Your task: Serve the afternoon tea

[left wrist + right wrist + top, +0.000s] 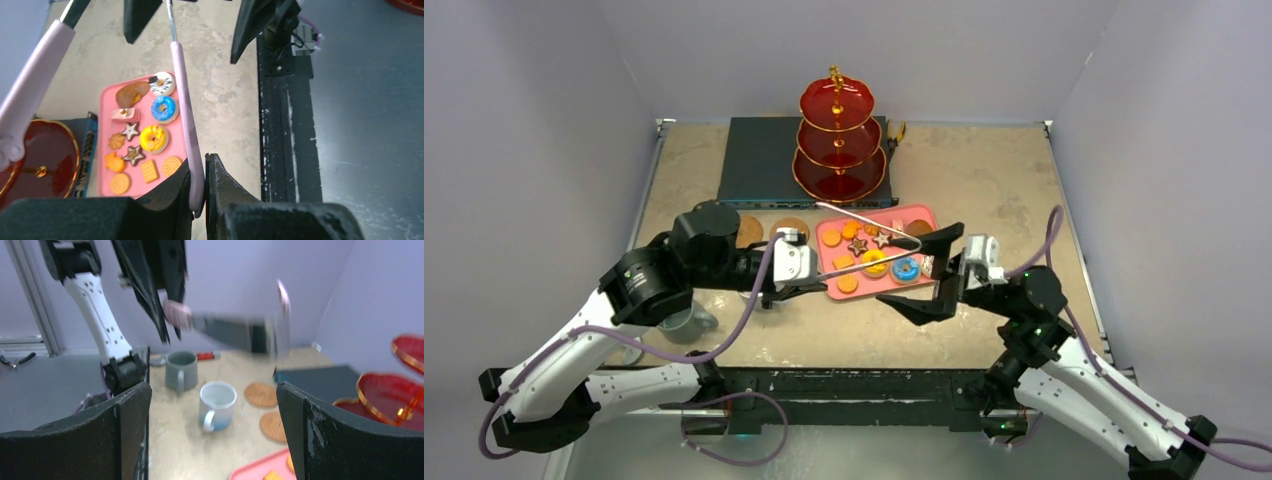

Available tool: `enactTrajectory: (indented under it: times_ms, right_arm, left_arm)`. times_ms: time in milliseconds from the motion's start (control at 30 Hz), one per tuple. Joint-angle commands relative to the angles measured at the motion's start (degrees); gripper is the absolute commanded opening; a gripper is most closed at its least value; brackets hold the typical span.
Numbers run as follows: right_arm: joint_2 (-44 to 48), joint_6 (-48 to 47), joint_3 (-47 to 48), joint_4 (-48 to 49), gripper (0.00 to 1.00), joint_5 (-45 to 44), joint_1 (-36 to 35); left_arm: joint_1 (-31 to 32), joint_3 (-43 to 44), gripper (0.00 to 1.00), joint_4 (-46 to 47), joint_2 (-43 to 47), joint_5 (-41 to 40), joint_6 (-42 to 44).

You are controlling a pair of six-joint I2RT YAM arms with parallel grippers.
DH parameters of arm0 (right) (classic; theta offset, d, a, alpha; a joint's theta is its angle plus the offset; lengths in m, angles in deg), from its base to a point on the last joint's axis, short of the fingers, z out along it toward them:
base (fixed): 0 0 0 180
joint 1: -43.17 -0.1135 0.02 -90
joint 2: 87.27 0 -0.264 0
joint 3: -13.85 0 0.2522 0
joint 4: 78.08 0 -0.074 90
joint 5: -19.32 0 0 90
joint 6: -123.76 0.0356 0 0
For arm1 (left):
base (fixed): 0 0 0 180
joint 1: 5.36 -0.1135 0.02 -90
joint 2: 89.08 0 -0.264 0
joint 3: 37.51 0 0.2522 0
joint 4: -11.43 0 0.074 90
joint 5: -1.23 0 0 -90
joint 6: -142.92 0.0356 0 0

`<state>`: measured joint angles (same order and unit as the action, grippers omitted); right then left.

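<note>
- Top view: the left gripper (816,283) is clamped on one arm of a pair of metal tongs with lilac sleeves (869,224). It holds them high over the pink rectangular tray (904,214), probably so that the small colourful toy pastries (874,262) lying there can be picked up cleanly. The right gripper (897,270) stands wide apart and empty, close to the tongs' joined end. The red three-tier stand with gold handle (836,140) sits at the back on a flat dark blue-grey box (749,160). Its tiers look bare, so no pastry has been served.
- Left wrist view: the fingers (220,190) pinch the very end of one lilac sleeve, while the other arm splays free to the left. In this hold, I judge, the tongs cannot squeeze shut. The pastries lie in rows on the tray below.
- Right wrist view: the open jaws frame nothing, and the tongs show only as a blur ahead. A grey mug (181,370) and a white mug (217,402) stand upright beside two round cork coasters (260,394), not on them. The cups have yet to be set.
</note>
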<state>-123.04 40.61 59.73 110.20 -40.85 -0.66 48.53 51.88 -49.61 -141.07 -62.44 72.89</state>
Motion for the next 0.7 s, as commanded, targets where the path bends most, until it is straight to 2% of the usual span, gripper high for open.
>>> enactTrajectory:
  times_ms: [0, 233, 433, 667]
  right_arm:
    - [1.41, -2.50, 1.26, 6.36, 0.99, 5.43, -0.09]
    - [0.14, -3.12, 3.15, 7.12, 0.98, 2.55, -0.03]
    - [-3.75, -3.70, 5.68, 3.73, 0.99, -0.34, 0.12]
    - [-5.44, -1.94, 6.67, 9.03, 0.99, 1.97, 0.65]
  left_arm:
    - [0.02, 4.62, 0.00, 3.69, -3.20, 6.52, -6.99]
    - [0.06, 4.62, 0.00, 6.10, -4.44, 10.23, -8.56]
    - [0.04, 4.46, 0.00, 8.11, -3.90, 9.41, -8.90]
    - [0.00, 2.00, 0.00, 11.21, -3.05, 7.65, -9.18]
